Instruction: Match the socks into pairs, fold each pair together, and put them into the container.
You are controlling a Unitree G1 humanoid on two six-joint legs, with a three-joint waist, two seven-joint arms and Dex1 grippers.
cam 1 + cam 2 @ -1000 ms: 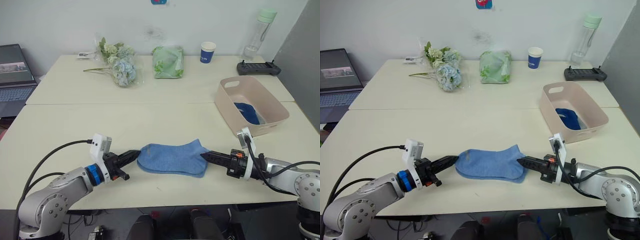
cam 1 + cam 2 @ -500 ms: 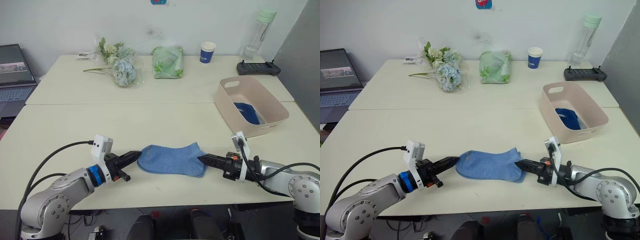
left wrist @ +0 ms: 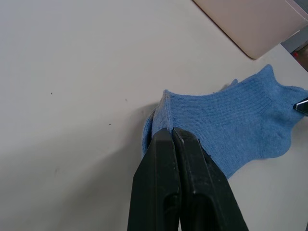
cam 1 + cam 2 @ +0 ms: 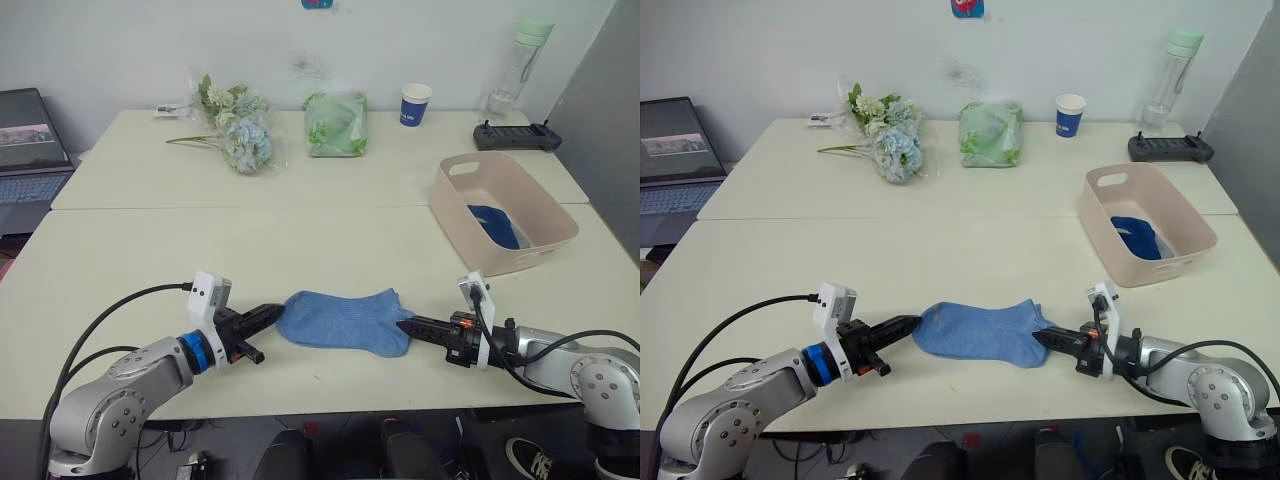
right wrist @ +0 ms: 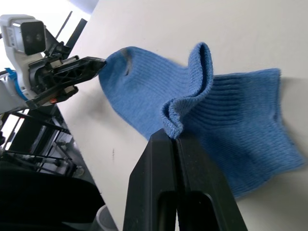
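Light blue sock pair point(image 4: 345, 322) is laid flat on the near edge of the table point(image 4: 300, 240), stretched between both grippers. Toe end is clamped by the left gripper point(image 3: 171, 133), fingers pressed together on the fabric; cuff end is pinched by the right gripper point(image 5: 173, 137), fingers likewise closed on a raised fold of the cuff. Both ends are probably held so the two stacked socks stay aligned for the fold. Pink container point(image 4: 545, 205) sits well apart, toward the far right, with a dark blue sock point(image 4: 495, 225) already inside. Fold is judged not yet made.
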